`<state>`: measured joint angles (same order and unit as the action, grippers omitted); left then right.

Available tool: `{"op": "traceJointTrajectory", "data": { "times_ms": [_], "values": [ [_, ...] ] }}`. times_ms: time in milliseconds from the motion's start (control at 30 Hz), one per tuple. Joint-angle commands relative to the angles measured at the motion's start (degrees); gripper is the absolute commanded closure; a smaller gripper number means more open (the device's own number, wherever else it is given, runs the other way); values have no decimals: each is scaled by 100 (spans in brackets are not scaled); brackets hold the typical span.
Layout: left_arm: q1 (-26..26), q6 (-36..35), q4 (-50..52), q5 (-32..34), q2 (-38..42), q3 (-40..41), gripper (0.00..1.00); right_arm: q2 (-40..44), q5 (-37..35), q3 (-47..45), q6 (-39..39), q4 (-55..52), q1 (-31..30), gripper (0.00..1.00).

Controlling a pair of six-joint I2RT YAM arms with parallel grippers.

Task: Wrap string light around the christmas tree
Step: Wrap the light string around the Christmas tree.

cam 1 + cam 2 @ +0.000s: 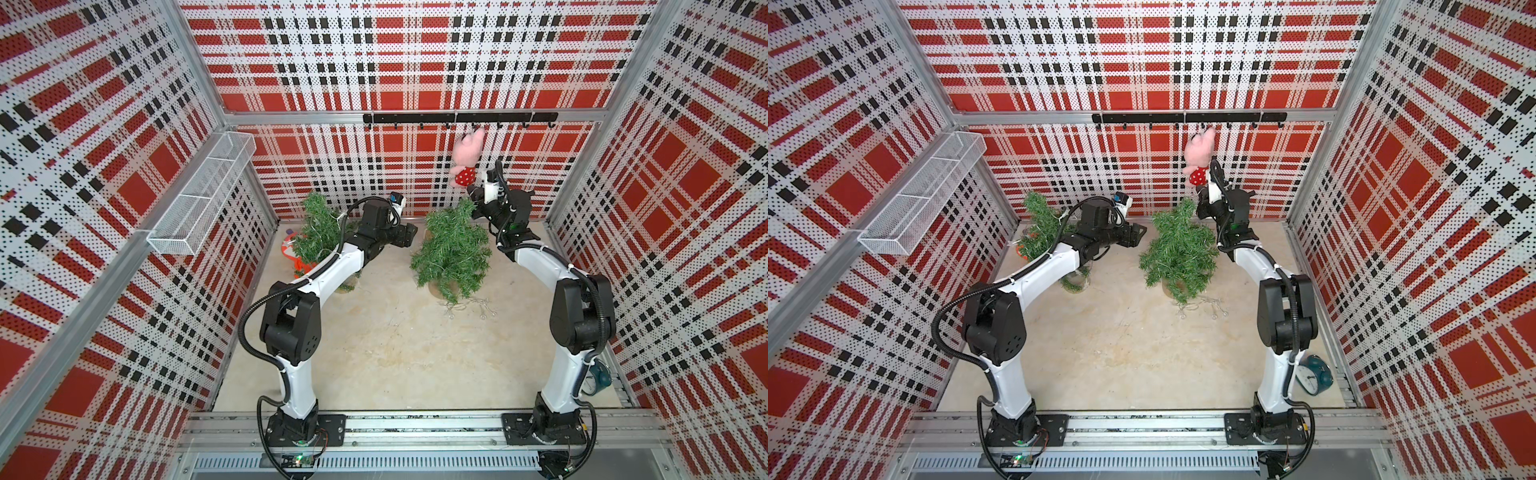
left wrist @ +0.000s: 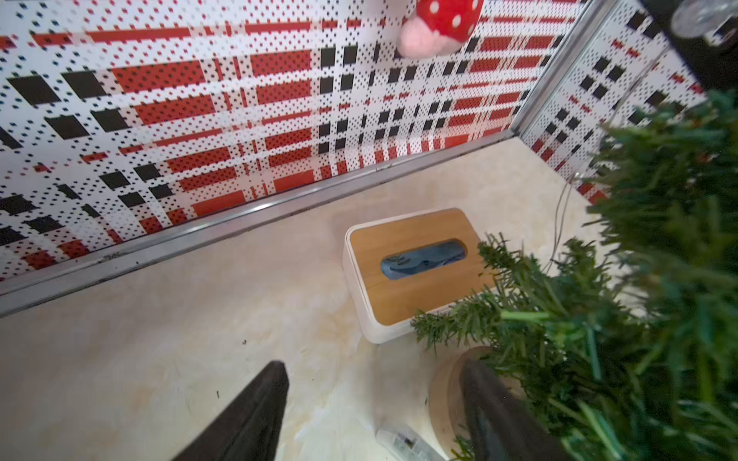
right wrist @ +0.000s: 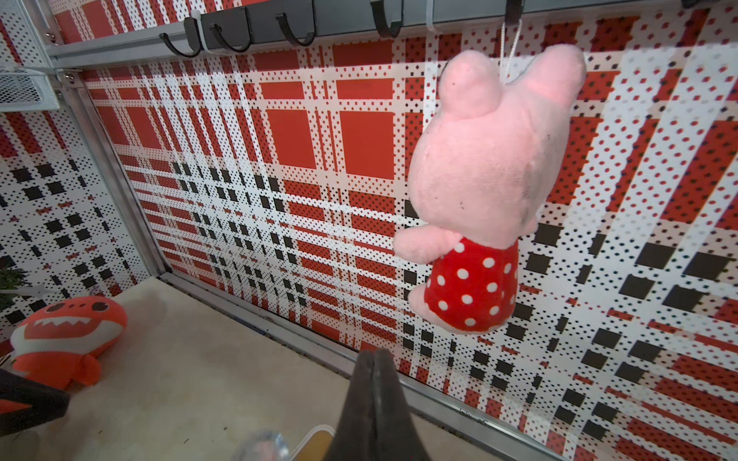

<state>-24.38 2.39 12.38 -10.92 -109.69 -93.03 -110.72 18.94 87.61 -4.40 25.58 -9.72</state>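
Note:
A small green christmas tree [image 1: 453,249] [image 1: 1177,253] stands mid-table on a round wooden base [image 2: 445,393]. The string light [image 1: 469,309] [image 1: 1200,307], a thin wire with clear bulbs, lies loose on the table at the tree's front foot. A thin wire [image 2: 559,223] hangs beside the branches. My left gripper [image 1: 410,235] [image 2: 377,385] is open just left of the tree, with nothing between its fingers. My right gripper [image 1: 473,192] [image 3: 373,361] is shut above the treetop, pointing at the back wall. A blurred clear bulb [image 3: 261,445] shows close under it.
A second green tree [image 1: 320,232] with pale wire on it stands back left, beside an orange shark plush [image 3: 64,335]. A pink plush [image 1: 467,158] hangs from the hook rail [image 1: 457,117]. A tissue box [image 2: 411,271] sits behind the tree. A mesh basket [image 1: 203,199] and a teal clock [image 1: 1312,374] are nearby.

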Motion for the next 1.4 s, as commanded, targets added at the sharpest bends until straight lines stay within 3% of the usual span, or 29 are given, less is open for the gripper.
{"op": "traceJointTrajectory", "data": {
  "times_ms": [0,233,467,633,867,1067,1367],
  "values": [
    [71,-261,596,64,3,-191,26,-95,200,168,78,119,-57,100],
    [118,8,-953,-425,141,-297,26,-308,464,490,13,210,-57,100],
    [363,449,-3280,-965,-943,-655,26,-536,965,663,-502,636,-65,100],
    [275,658,-3484,-1350,-1963,-1763,25,-534,1087,534,-618,955,-149,100],
    [48,887,-4143,-2009,-2620,-1977,13,-551,1251,450,-1151,1596,-172,100],
    [-74,1111,-4497,-2492,-2751,-1962,13,-647,1344,445,-1408,1835,-188,100],
    [-214,1187,-4710,-2680,-2533,-1759,12,-608,1538,350,-1429,1855,-241,100]
  ]
}}
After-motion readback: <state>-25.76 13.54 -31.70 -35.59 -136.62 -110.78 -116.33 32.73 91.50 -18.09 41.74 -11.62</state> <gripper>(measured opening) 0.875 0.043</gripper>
